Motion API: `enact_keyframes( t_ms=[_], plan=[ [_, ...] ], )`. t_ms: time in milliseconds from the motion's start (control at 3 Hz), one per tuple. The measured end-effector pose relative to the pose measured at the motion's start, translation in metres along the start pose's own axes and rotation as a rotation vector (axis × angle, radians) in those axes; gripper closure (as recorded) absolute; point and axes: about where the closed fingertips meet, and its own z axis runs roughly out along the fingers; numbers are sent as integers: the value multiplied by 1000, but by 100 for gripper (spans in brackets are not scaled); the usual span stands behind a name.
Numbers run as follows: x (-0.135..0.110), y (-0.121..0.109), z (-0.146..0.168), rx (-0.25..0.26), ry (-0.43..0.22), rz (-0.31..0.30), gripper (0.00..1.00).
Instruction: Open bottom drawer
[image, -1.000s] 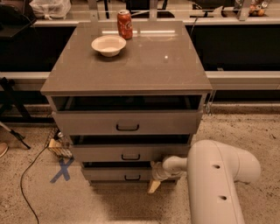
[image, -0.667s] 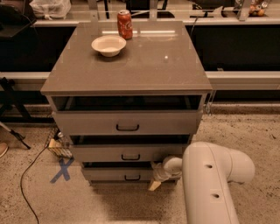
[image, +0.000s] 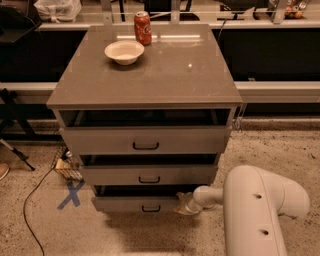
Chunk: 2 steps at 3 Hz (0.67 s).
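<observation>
The grey cabinet has three drawers, all pulled out a little. The bottom drawer (image: 135, 204) is the lowest, with a shallow grey front and a small black bar handle (image: 151, 208). My gripper (image: 183, 206) is at the right end of the bottom drawer's front, right of the handle, at the end of my white arm (image: 260, 210), which comes in from the lower right. The gripper touches or sits just in front of the drawer front.
A white bowl (image: 124, 51) and a red soda can (image: 143, 21) stand on the cabinet top (image: 165, 75). The middle drawer (image: 150, 175) and the top drawer (image: 145, 141) are above. A blue X (image: 71, 194) and a black cable (image: 35, 200) mark the floor left of the cabinet.
My arm has shifted slightly to the right and nearer the camera. The gripper stays at the right end of the bottom drawer's front. The bottom drawer is out a little further; the other drawers look unchanged.
</observation>
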Motion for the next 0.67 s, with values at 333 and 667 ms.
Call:
enact_keyframes(
  t_ms=[333,667],
  plan=[
    [-1,-1,-3,0,0,0,89],
    [-5,-2,-9,0,0,0,100]
  ],
)
